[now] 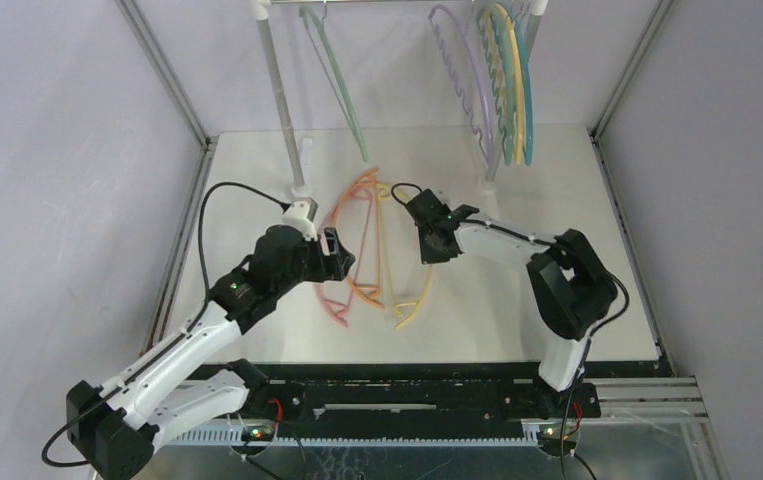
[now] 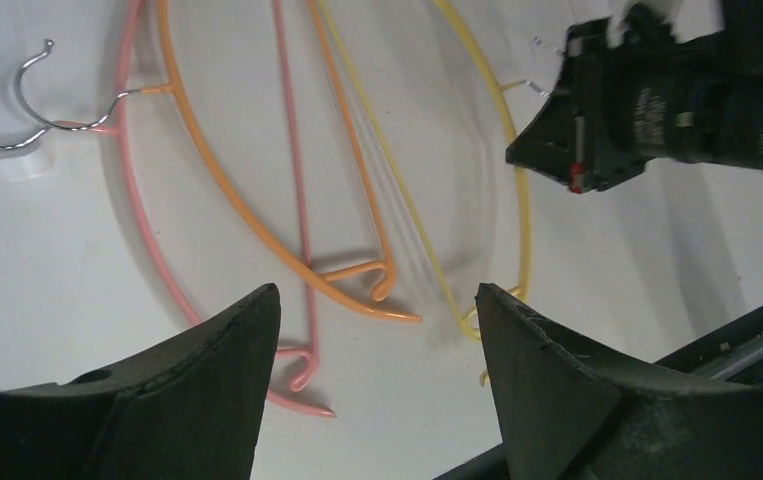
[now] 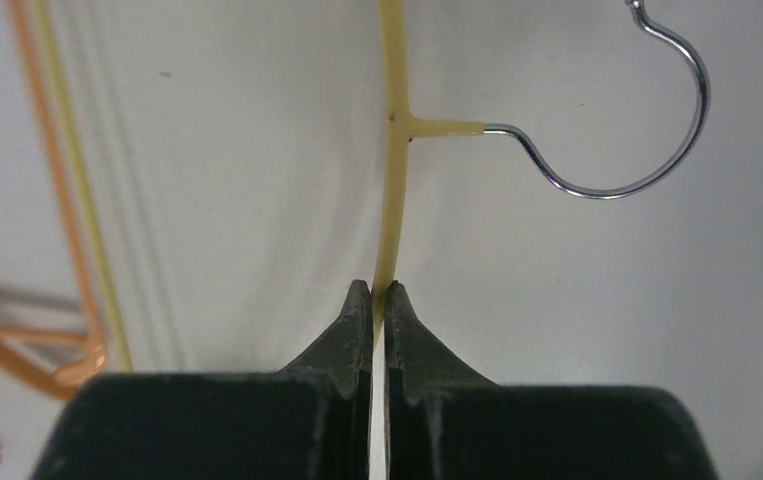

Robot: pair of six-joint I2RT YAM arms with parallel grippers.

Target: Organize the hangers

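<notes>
Three hangers lie on the white table: a pink hanger (image 1: 334, 262), an orange hanger (image 1: 355, 240) and a yellow hanger (image 1: 423, 297). My right gripper (image 1: 425, 247) is shut on the yellow hanger's curved top bar (image 3: 393, 170), just below its metal hook (image 3: 647, 150). My left gripper (image 1: 334, 252) is open and empty above the pink and orange hangers; in its wrist view the orange hanger (image 2: 257, 225), pink hanger (image 2: 152, 250) and yellow hanger (image 2: 517, 190) lie beyond its fingers (image 2: 232, 350). A green hanger (image 1: 342, 85), a lilac one (image 1: 462, 85) and yellow and teal ones (image 1: 513, 80) hang on the rail.
The white-and-metal rail frame stands at the back, with its left post (image 1: 282, 110) and base near my left gripper. Grey walls close in the left and right sides. A black rail (image 1: 427, 395) runs along the near edge.
</notes>
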